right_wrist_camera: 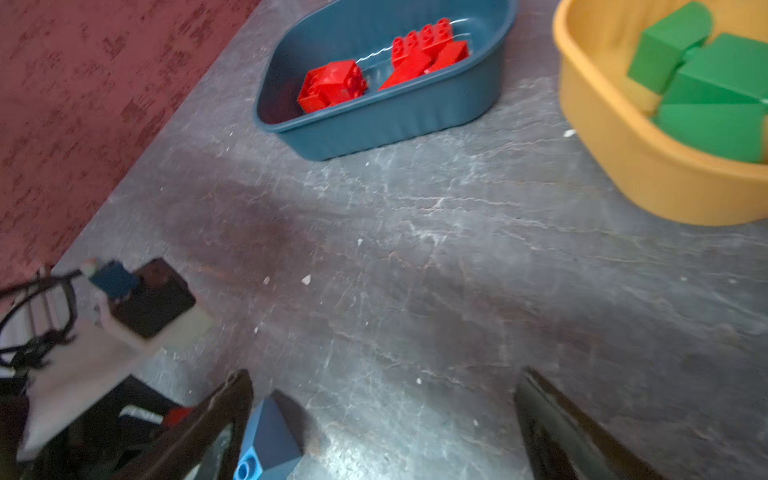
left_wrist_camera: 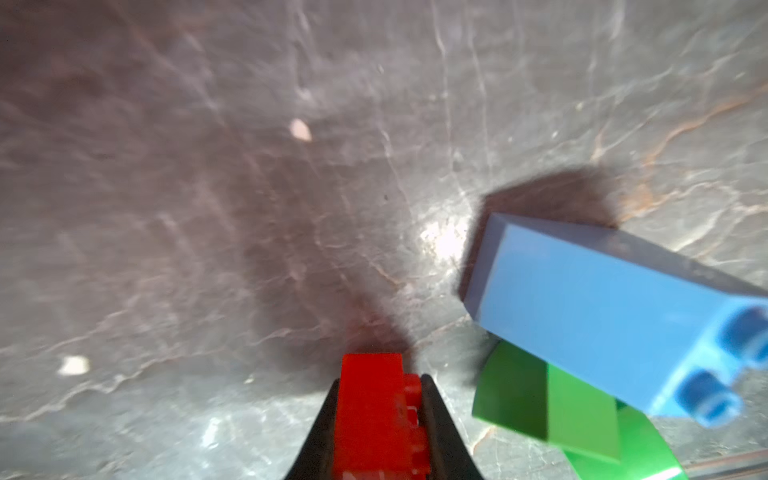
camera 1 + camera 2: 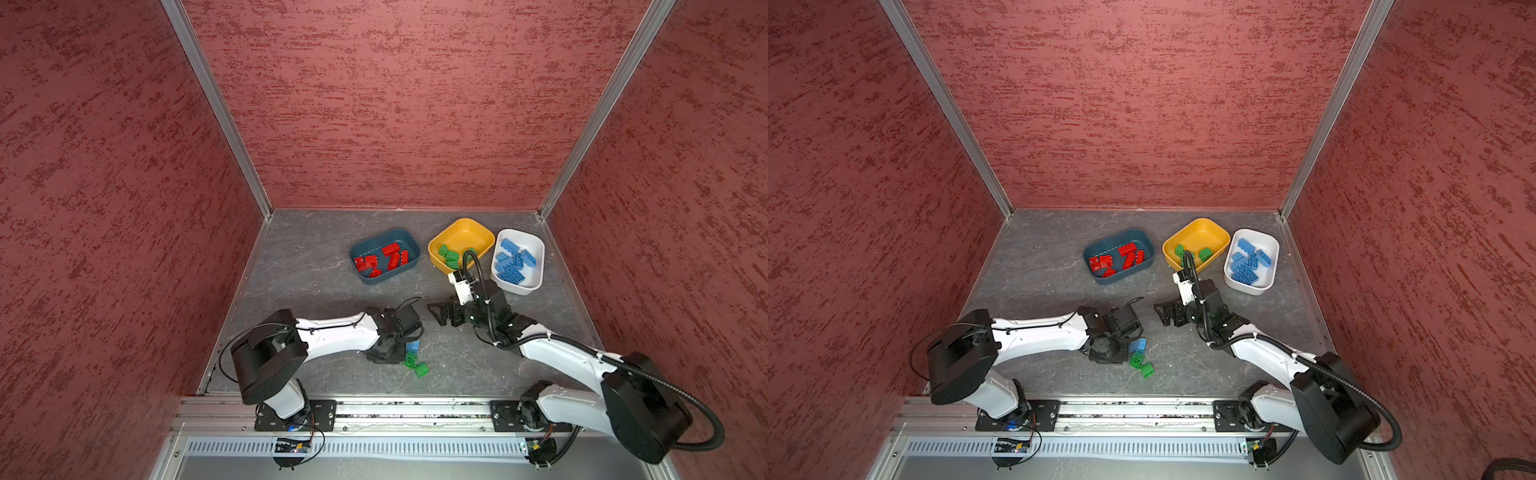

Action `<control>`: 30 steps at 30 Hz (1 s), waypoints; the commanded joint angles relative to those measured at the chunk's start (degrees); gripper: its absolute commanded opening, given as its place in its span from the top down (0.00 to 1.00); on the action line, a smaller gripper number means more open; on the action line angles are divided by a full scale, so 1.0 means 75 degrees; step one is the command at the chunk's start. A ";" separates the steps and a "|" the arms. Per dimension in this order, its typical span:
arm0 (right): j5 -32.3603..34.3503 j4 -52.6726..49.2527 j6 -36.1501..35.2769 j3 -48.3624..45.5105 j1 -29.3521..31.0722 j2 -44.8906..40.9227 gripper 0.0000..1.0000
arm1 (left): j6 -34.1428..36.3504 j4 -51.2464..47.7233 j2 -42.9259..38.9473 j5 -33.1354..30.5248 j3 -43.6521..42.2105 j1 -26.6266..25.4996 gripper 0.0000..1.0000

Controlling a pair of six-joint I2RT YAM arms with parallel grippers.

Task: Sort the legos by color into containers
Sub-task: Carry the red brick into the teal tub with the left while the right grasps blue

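My left gripper (image 2: 378, 384) is shut on a red lego (image 2: 370, 415), low over the grey floor. Right beside it lie a light blue lego (image 2: 602, 307) and two green legos (image 2: 540, 399); in both top views they show at the gripper's right (image 3: 412, 345) (image 3: 1136, 359). My right gripper (image 1: 386, 424) stands open and empty above the floor, with the blue lego (image 1: 270, 436) near one finger. At the back stand the containers: a teal tub (image 3: 382, 239) with red legos, a yellow tub (image 3: 465, 230) with green ones, a white tub (image 3: 530, 243) with blue ones.
Red textured walls (image 3: 374, 104) close the grey floor (image 3: 311, 270) at the back and both sides. A metal rail (image 3: 415, 411) with the arm bases runs along the front. The right arm's cable loop (image 3: 469, 257) rises in front of the yellow tub.
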 commanded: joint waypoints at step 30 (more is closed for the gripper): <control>-0.0712 0.1229 -0.2125 -0.0554 0.1978 0.1551 0.31 | 0.2626 0.1682 0.1969 -0.0368 0.3706 0.4407 0.91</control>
